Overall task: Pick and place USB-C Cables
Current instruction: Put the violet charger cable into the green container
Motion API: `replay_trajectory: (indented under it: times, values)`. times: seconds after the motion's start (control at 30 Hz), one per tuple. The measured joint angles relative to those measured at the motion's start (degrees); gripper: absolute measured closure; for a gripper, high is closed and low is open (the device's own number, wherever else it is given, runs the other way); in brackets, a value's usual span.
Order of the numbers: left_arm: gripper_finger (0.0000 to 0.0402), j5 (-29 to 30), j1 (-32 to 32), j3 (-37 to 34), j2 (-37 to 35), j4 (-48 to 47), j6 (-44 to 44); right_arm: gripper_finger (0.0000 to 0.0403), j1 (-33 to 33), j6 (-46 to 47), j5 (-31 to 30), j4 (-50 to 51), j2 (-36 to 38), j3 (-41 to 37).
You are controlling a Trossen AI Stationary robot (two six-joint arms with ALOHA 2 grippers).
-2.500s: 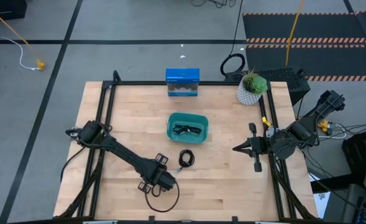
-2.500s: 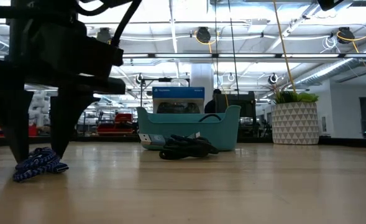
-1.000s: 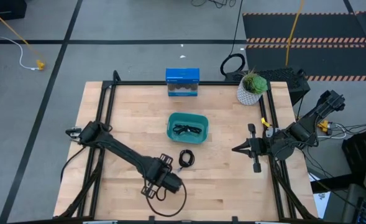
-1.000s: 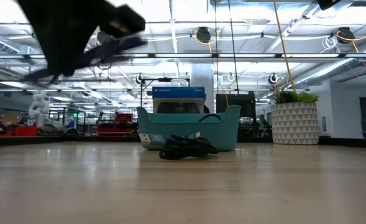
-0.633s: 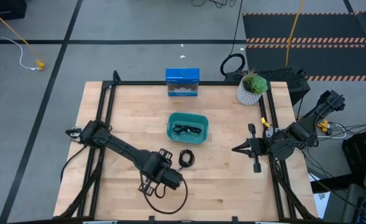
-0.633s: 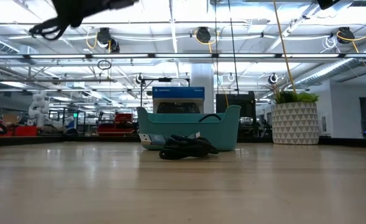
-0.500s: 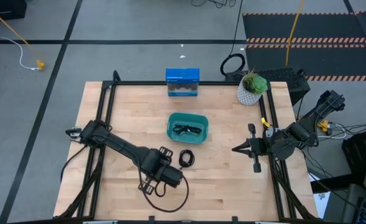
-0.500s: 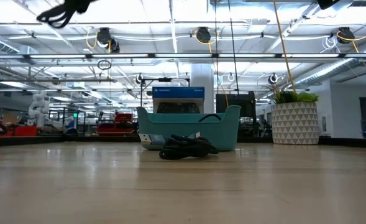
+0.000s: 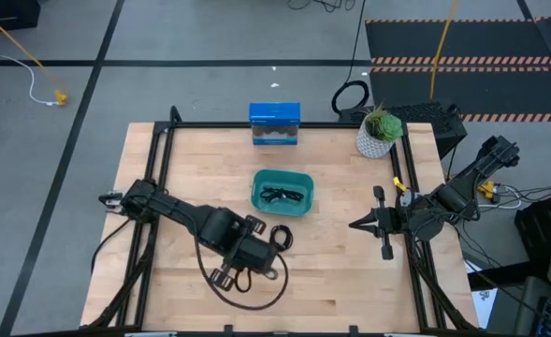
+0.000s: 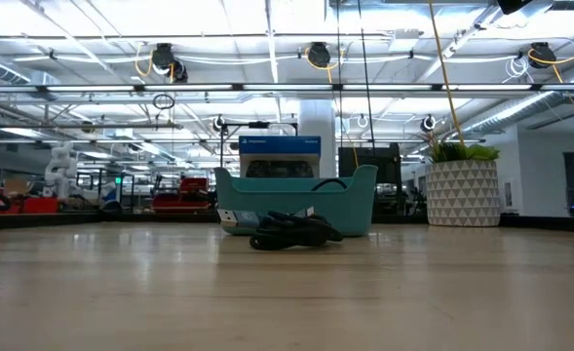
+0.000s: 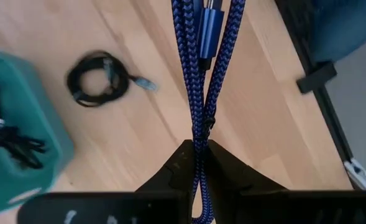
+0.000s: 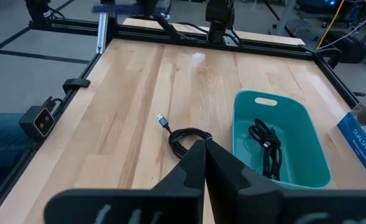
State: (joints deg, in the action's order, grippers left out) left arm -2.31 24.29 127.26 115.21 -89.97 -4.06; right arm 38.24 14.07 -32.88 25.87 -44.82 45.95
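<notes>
L claw (image 11: 198, 163) clamped on blue-purple cable (image 11: 201, 74), held above desk (image 9: 340, 281) near its front, beside coiled black cable (image 9: 281, 238). Elongated black cable (image 9: 284, 196) lies in teal bin (image 9: 258, 190). R claw (image 12: 204, 155) pinched together, idle at desk's right edge.

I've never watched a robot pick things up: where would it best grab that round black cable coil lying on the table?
Judging by its pose, from straight above: the coiled black cable lies flat on the table, beside the teal bin. Pinch across one side of the ring rather than the thin plug tail.
</notes>
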Motion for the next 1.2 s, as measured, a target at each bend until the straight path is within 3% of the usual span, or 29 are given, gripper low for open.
replay_trajectory:
  times: [0.67,1.2]
  values:
    - [0.0371,1.5,-6.4,-0.1,-16.5,-0.1,0.1,0.0403,0.0,-0.3,0.1,-0.8,0.0,0.0]
    - [0.0371,3.1,-16.3,-0.1,-14.2,2.5,-6.5,0.0403,0.0,-1.9,0.1,-0.8,0.0,0.0]
